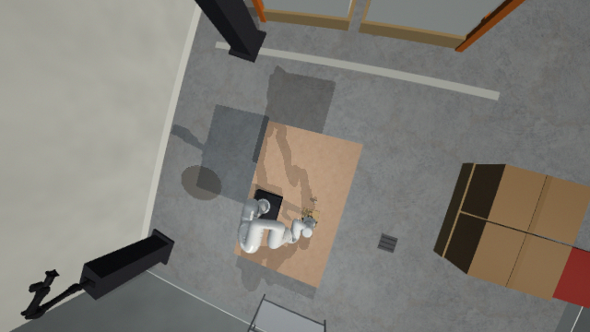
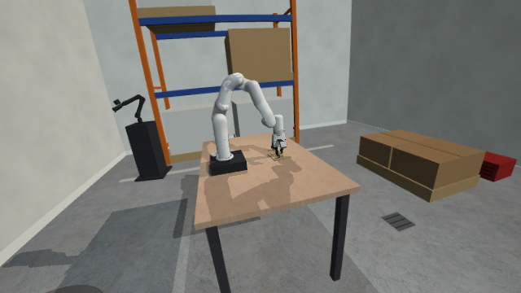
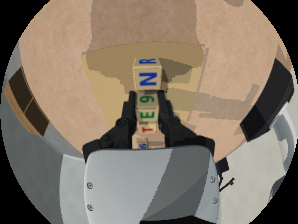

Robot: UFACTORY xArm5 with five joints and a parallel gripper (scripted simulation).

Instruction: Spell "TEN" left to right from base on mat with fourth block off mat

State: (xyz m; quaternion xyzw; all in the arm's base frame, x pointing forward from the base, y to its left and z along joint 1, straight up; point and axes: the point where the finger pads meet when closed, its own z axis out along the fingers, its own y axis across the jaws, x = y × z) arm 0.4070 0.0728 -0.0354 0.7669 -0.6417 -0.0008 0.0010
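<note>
I have the claw (image 1: pixel 310 222) (image 2: pixel 279 152) (image 3: pixel 146 99) low over the mat (image 1: pixel 318 214) (image 2: pixel 287 157) (image 3: pixel 110 62), its fingers closed on the E block (image 3: pixel 148 115). The N block (image 3: pixel 148 79) lies on the mat just beyond the fingertips, letter legible. The T block (image 3: pixel 148 129) shows on the opposite side of E, partly tucked behind the gripper parts, so I can't tell how it sits or whether that T is its top face. A 6 shows below it; I can't say which block carries it.

I judge the step in hand to be settling E into the middle of the row. Next I'd check that E is flat and in line with its neighbours, ease the fingers apart just enough to let go, then lift straight up. The gaps look tight, so opening wide or backing out sideways could nudge N or T.
</note>
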